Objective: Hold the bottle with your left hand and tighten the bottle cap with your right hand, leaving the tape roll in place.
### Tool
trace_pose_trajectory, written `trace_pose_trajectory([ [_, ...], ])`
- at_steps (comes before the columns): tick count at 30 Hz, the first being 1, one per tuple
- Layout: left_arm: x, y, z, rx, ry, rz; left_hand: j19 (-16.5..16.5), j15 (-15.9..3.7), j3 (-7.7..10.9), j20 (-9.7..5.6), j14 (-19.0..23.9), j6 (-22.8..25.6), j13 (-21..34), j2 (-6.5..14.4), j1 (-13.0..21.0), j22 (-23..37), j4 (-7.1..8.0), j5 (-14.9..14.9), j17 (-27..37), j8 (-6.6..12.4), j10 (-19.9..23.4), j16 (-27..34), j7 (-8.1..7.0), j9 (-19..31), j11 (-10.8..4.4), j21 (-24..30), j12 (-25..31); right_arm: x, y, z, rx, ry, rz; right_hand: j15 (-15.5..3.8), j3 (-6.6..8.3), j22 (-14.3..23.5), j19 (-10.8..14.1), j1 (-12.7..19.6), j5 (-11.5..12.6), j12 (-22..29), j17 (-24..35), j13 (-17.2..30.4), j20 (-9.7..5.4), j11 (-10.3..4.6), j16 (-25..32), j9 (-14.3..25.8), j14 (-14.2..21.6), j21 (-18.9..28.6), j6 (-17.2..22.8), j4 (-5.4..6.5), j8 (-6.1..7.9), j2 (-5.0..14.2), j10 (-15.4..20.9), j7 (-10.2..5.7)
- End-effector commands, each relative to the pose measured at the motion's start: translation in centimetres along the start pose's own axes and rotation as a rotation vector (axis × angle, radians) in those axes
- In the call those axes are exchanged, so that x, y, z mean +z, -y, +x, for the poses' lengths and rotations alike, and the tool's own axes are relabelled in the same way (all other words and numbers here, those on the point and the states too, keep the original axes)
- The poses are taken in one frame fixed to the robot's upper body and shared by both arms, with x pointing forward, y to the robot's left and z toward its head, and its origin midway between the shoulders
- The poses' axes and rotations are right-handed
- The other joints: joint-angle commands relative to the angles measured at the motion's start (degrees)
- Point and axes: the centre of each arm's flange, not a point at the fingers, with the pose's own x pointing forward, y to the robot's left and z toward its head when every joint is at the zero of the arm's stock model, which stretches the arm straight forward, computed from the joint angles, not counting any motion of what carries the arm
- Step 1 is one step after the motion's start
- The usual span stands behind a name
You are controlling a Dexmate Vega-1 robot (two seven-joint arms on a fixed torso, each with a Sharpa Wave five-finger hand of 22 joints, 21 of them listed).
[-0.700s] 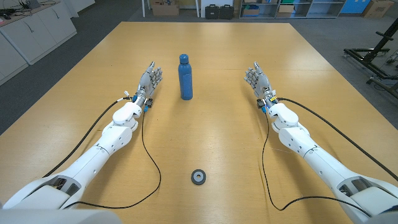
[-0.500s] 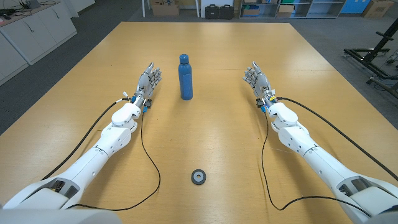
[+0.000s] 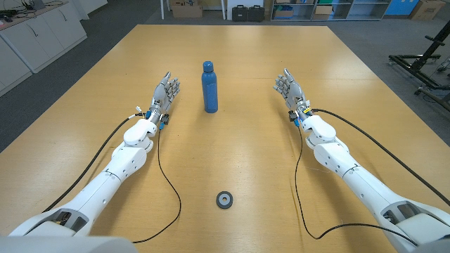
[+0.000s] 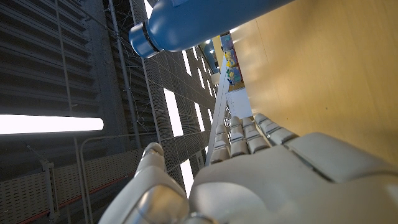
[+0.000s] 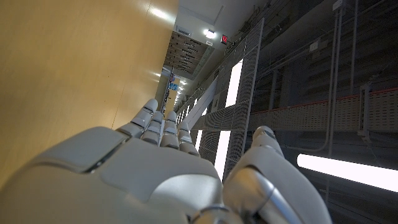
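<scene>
Both hands have shifted slightly over the last moments, the left hand (image 3: 166,92) edging outward, away from the bottle, and the right hand (image 3: 288,87) drifting a touch inward. One blue bottle stands upright on the bench (image 3: 253,161), its cap (image 3: 207,65) on top, with the left hand near it on one side and the right hand farther off on the other; neither touches it. One tape roll (image 3: 224,199) lies well short of the bottle, toward the robot, between the two forearms. Each hand holds nothing, its fingers extended and spread; the left wrist view shows the bottle's capped end ahead of the left hand's fingers (image 4: 249,134), and the right wrist view shows that hand's fingers (image 5: 158,127) beside bare bench. Whether the cap sits loose or snug cannot be made out from here. The likely hazard is a tip-over: the bottle is tall and narrow, and a sideways nudge from the left hand before its fingers close around the body could topple it. Twisting the cap before the left hand grips firmly would probably spin the whole bottle instead.
</scene>
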Motion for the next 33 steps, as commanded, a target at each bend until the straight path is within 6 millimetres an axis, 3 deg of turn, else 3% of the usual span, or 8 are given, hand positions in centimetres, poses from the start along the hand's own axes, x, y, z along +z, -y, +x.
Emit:
trace_pose_trajectory([
  [1, 0.1, -0.6, -0.1, 0.001, 0.023, 0.026, 0.96, -0.35, 0.57, -2.08, 0.91, 0.87, 0.18, -0.17, 1.01, 0.13, -0.23, 0.38, 0.06, 0.36, 0.89, 0.42, -0.49, 0.24, -0.11, 0.54, 0.32, 0.3, -0.5, -1.0, -0.005, 0.012, -0.010, 0.22, 0.42, 0.17, -0.10, 0.46, 0.26, 0.28, 0.05, -0.08, -0.09, 0.30, 0.15, 0.08, 0.22, -0.07, 0.23, -0.23, 0.43, 0.05, 0.25, 2.19],
  [6, 0.2, -0.9, 0.5, 0.001, 0.035, 0.047, 1.34, -0.52, 0.94, -1.99, 1.18, 1.07, 0.18, 0.04, 1.83, 0.11, -0.73, 0.33, 0.02, 0.45, 1.17, 0.41, -1.38, 0.26, -0.30, 0.61, 0.32, 0.4, -0.7, -1.2, -0.006, 0.015, -0.017, 0.20, 0.41, 0.17, -0.03, 0.48, 0.25, 0.28, 0.00, -0.21, -0.02, 0.28, 0.17, -0.02, 0.28, -0.12, 0.21, -0.26, 0.40, 0.09, 0.27, 2.11],
  [18, -0.6, -1.2, 2.1, -0.011, 0.017, 0.050, 1.71, -0.76, 1.36, -1.84, 1.78, 1.53, 0.17, 0.23, 2.78, 0.10, -1.30, 0.25, -0.02, 0.64, 1.78, 0.49, -1.45, 0.29, -0.48, 0.66, 0.43, 0.3, -0.9, 0.0, 0.003, 0.018, -0.018, 0.25, 0.38, 0.17, 0.11, 0.51, 0.22, 0.29, -0.13, -0.57, 0.09, 0.24, 0.15, -0.25, 0.29, -0.28, 0.28, -0.35, 0.35, 0.18, 0.38, 2.08],
  [25, -1.0, -0.8, 3.2, -0.028, 0.017, 0.058, 1.84, -0.98, 2.05, -1.76, 2.05, 4.06, 0.17, 0.53, 4.24, 0.10, -2.10, 0.12, -0.06, 1.70, 1.94, 0.27, -1.21, 0.55, -0.74, 0.54, 0.23, 0.6, -1.0, 0.5, 0.006, 0.017, -0.022, 0.20, 0.36, 0.18, 0.18, 0.52, 0.20, 0.28, -0.20, -0.76, 0.07, 0.28, 0.19, -0.37, 0.41, -0.38, 0.33, -0.40, 0.33, 0.23, 0.41, 2.06],
  [33, -0.7, 0.0, 4.6, -0.088, 0.038, 0.148, 1.28, -1.12, 4.56, -1.09, 1.44, 0.47, 0.23, 1.72, 9.69, 0.05, -3.62, 1.28, -0.12, 0.60, 0.75, -0.45, -0.82, 0.71, -1.06, 0.16, -0.45, 0.7, -0.6, 0.3, -0.005, 0.013, -0.027, 0.17, 0.34, 0.18, 0.24, 0.55, 0.18, 0.33, -0.28, -0.97, 0.11, 0.38, 0.18, -0.50, 0.42, -0.49, 0.34, -0.45, 0.30, 0.28, 0.59, 2.05],
])
